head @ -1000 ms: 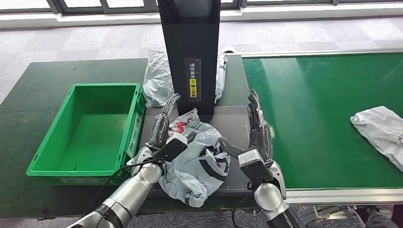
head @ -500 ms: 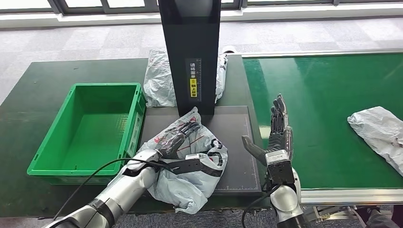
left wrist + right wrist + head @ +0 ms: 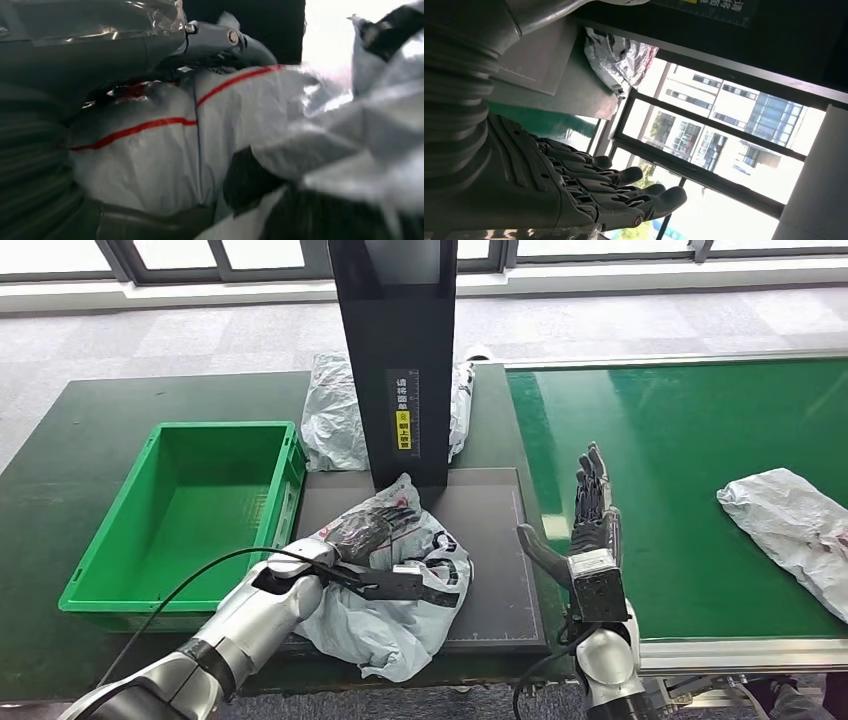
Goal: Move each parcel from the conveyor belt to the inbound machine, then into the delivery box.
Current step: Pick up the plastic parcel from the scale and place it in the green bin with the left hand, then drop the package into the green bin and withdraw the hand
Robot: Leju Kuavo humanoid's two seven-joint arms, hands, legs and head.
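A crumpled grey plastic parcel with black and red print (image 3: pixel 400 585) is seen lying on the dark flat scanning pad of the inbound machine (image 3: pixel 490 530), at the pad's near-left part, with its near edge hanging over the front of the pad. The left hand (image 3: pixel 365 530) is laid on top of this parcel with its dark fingers (image 3: pixel 392 518) curved down over the bag; in the left wrist view the grey thumb (image 3: pixel 220 40) is pressed against the white, red-lined plastic (image 3: pixel 165 150), so the parcel is held by that hand. The right hand (image 3: pixel 590 525) is raised over the near-left edge of the green conveyor belt (image 3: pixel 690 460), just right of the pad, with its fingers (image 3: pixel 624 192) straight, close together and holding nothing. The machine's tall black upright column with a yellow label (image 3: pixel 400 360) is set at the far side of the pad. A green rectangular plastic delivery box (image 3: pixel 170 570) is placed to the left of the pad on the dark green table (image 3: pixel 60 440). A second grey plastic parcel (image 3: pixel 335 420) is seen behind the column on the table, and a third crumpled grey parcel (image 3: pixel 790 525) is lying at the right on the belt, well apart from the right hand.
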